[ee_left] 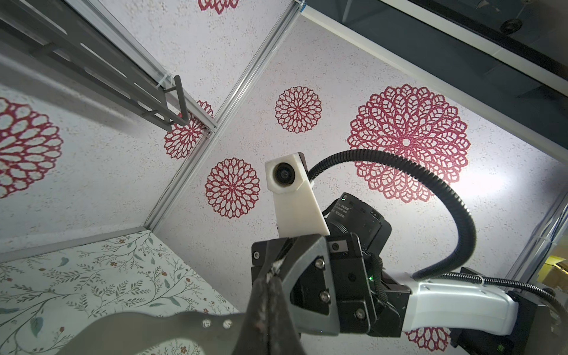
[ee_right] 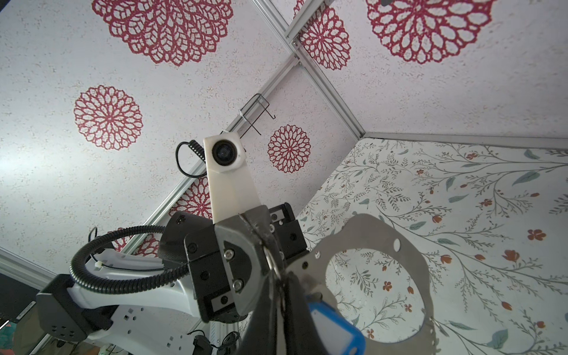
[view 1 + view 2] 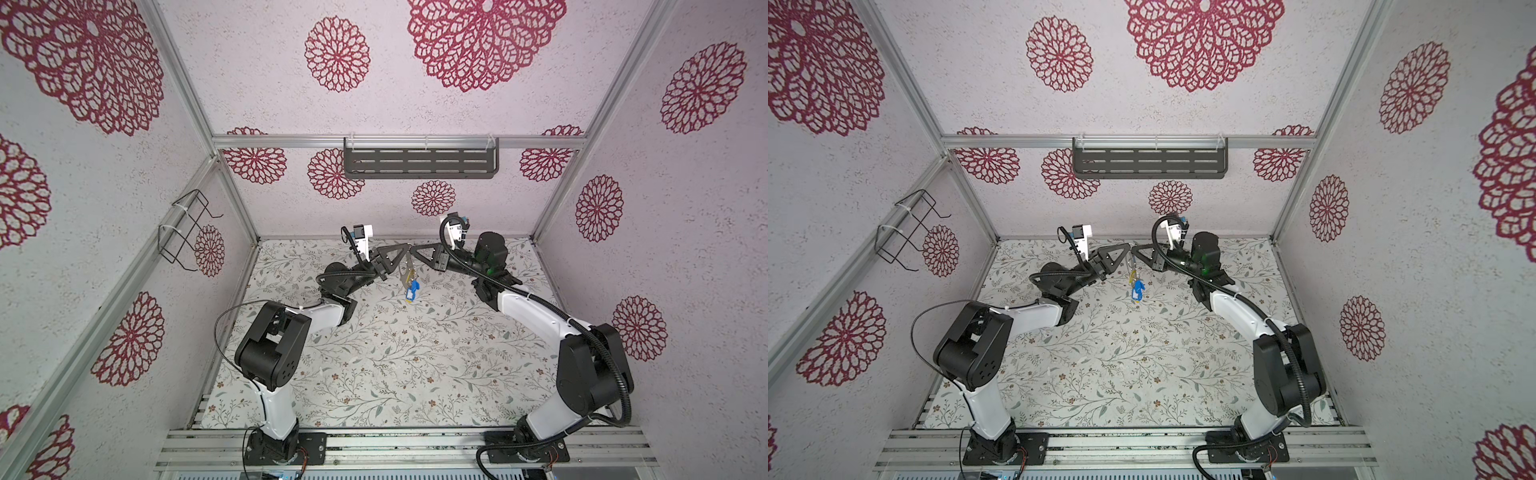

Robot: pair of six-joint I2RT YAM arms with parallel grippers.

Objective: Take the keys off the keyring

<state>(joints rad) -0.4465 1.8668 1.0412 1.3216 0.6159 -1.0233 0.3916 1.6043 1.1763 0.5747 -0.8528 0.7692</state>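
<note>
Right gripper [image 2: 278,276] pinched tight on a small split ring [image 2: 271,261] at the rim of the keyring [image 2: 378,233], left gripper [image 1: 273,276] clamped on that same rim, tip to tip with it, plate held up over far-middle table [image 3: 415,365], blue-tagged keys [image 3: 412,289] dangling beneath.

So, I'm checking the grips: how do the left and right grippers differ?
The left gripper clamps the flat keyring; the right gripper pinches a small split ring beside a blue tag. The left reaches in from the left, the right from the right. Both are shut, tips almost meeting above the table.
</note>
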